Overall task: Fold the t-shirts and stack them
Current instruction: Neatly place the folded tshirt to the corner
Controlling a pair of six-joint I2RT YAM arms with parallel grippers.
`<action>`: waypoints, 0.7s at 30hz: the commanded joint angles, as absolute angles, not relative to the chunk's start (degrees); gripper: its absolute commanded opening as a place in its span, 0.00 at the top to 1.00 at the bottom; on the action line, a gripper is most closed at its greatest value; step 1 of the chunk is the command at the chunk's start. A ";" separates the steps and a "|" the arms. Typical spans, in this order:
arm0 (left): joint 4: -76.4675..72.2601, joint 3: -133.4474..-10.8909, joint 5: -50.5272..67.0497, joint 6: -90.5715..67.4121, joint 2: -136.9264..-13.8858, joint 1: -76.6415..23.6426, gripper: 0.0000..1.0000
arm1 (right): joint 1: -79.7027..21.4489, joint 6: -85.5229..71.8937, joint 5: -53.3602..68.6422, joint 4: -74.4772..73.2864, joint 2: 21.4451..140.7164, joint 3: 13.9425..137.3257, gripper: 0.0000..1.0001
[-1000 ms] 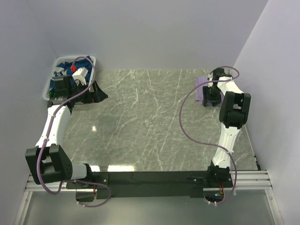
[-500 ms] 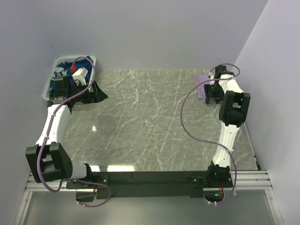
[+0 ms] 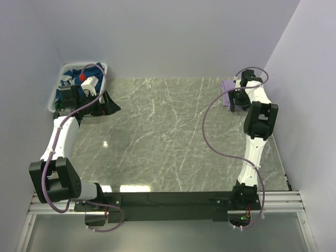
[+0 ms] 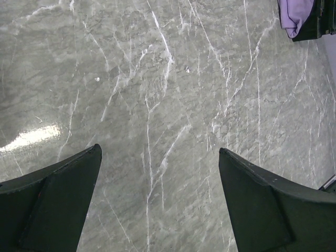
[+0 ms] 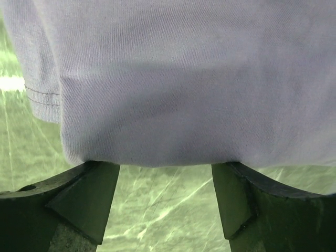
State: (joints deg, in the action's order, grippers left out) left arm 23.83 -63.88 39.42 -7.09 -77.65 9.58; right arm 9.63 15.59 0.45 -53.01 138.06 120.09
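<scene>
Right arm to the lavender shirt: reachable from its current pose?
Probably yes. The right gripper is open and faces the edge of the lavender shirt close ahead, with nothing between them. Whether it already touches the cloth is unclear.

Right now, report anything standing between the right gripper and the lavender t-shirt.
Nothing visible does. In the right wrist view the lavender t-shirt has its edge right at the tips of the open right gripper, and only the marble table shows in the gap below.
</scene>
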 commanded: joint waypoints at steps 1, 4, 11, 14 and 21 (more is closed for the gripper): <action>22.50 -65.65 41.04 -6.15 -77.61 10.11 0.01 | 10.11 17.49 -0.18 -51.94 139.92 123.83 0.23; 22.59 -65.83 41.05 -6.06 -77.87 10.11 0.01 | 10.20 18.10 -0.26 -51.68 140.45 124.89 0.23; 22.67 -66.09 41.04 -5.63 -78.57 10.28 0.01 | 10.02 18.46 -0.18 -52.03 141.77 127.44 0.23; 22.94 -66.71 41.13 -5.45 -79.01 10.28 0.01 | 10.02 18.72 -0.18 -51.51 142.12 128.14 0.23; 24.34 -68.64 41.04 -4.48 -79.02 10.37 0.00 | 9.67 19.42 2.89 -51.24 138.18 125.60 0.23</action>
State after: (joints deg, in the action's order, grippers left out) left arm 24.60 -65.21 39.77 -6.13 -79.48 10.04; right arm 9.63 18.13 0.93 -53.17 141.03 125.56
